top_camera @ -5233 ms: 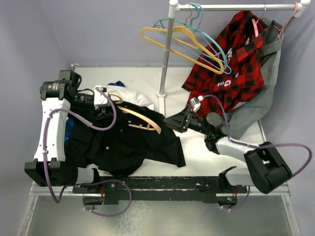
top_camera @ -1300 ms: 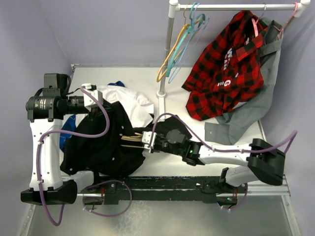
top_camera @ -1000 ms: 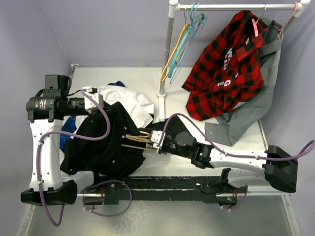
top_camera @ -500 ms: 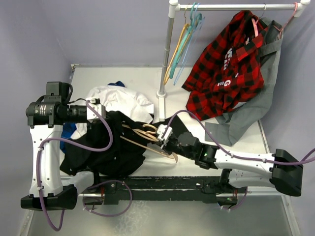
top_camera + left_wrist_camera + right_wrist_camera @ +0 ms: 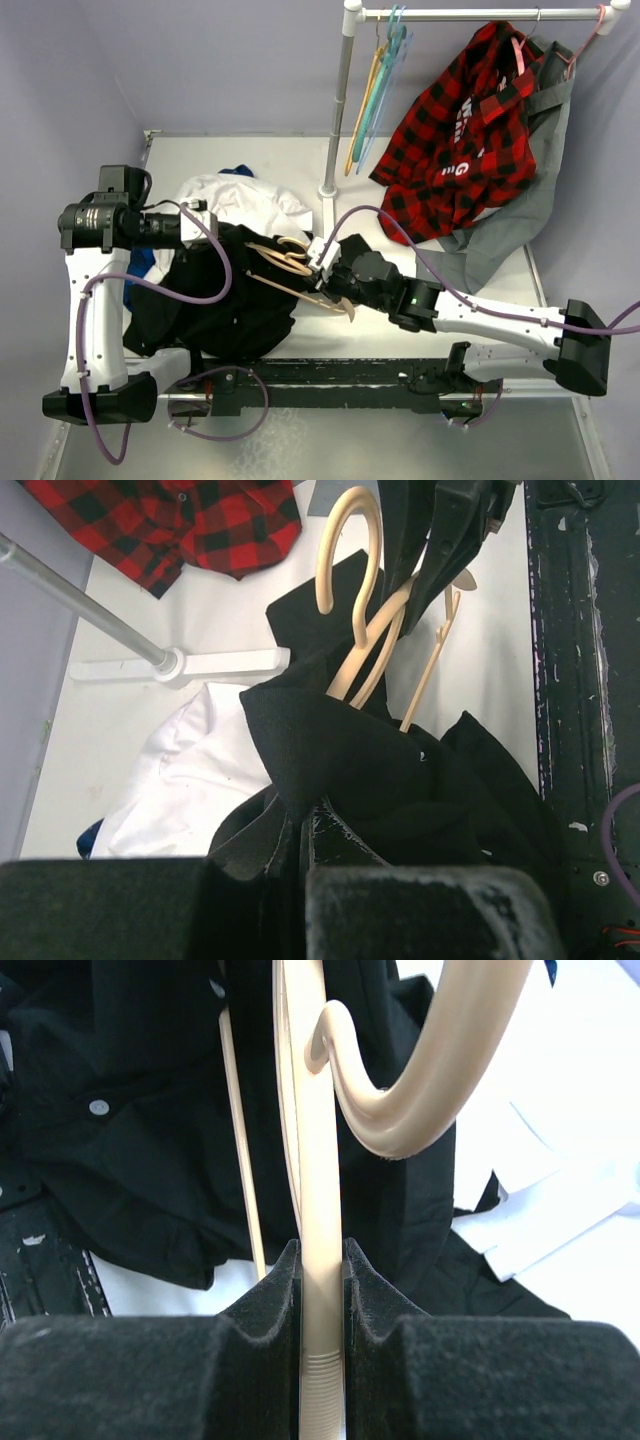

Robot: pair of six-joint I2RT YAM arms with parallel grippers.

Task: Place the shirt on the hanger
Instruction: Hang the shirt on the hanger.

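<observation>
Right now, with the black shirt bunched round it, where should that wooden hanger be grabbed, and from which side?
The bare arm just beside the hook, approached from the hook end, away from the shirt. On the hanger that stretch is slim enough for two fingers and bare, while cloth covers part of its arms. The right gripper is clamped there.
</observation>
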